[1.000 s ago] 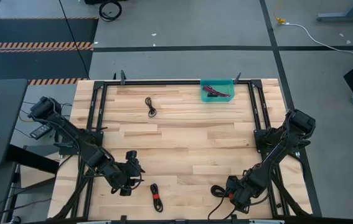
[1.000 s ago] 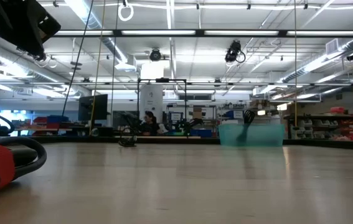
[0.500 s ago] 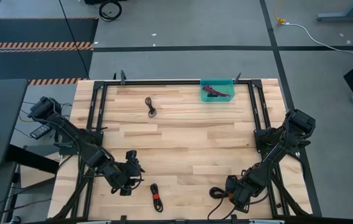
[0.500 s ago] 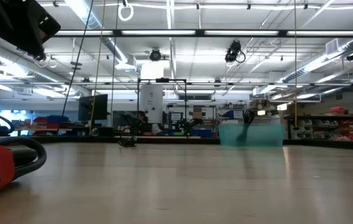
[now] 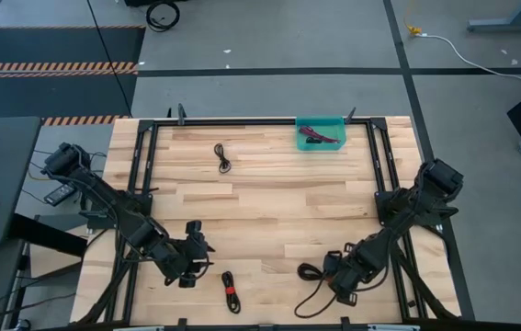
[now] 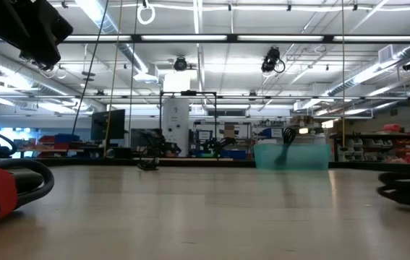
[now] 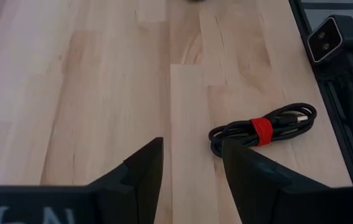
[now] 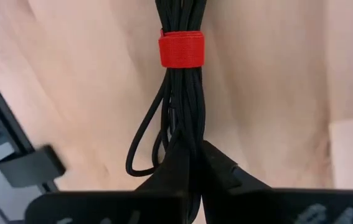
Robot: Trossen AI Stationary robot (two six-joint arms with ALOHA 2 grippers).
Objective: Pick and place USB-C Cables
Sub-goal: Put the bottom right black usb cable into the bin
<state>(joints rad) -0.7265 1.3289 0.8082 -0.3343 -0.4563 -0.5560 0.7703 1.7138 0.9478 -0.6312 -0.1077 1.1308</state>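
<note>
My right gripper (image 8: 192,167) is shut on a black USB-C cable bundle (image 8: 181,93) with a red tie (image 8: 181,48), near the table's near right corner (image 5: 332,276). Near the front left, my left gripper (image 7: 188,165) stands open above the wood. A second black bundle with a red tie (image 7: 262,130) lies flat just past it (image 5: 231,291). A third black bundle (image 5: 222,158) lies at the far left. A maroon cable (image 5: 313,137) lies in the teal bin (image 5: 335,142) at the far edge. My right gripper pinches several strands of the bundle between its two fingers at the end (image 8: 186,134) away from the red tie. The bundle runs straight on ahead of the fingers, in line with them. A loose loop (image 8: 140,158) bulges out beside them. A stretch of cable (image 6: 407,189) lies on the table.
Black frame rails (image 5: 141,175) run along the table's left, right and far sides. A small camera block (image 7: 327,38) stands at the table's near edge beyond the second bundle. The wide middle of the wooden top (image 5: 269,211) is bare.
My right gripper has shut on the red-tied bundle and shifted a little toward the table's left and far edges. The bundle has come along: its loops now spread out toward the left and the near edge, and one stretch has come into the low view at the right.
</note>
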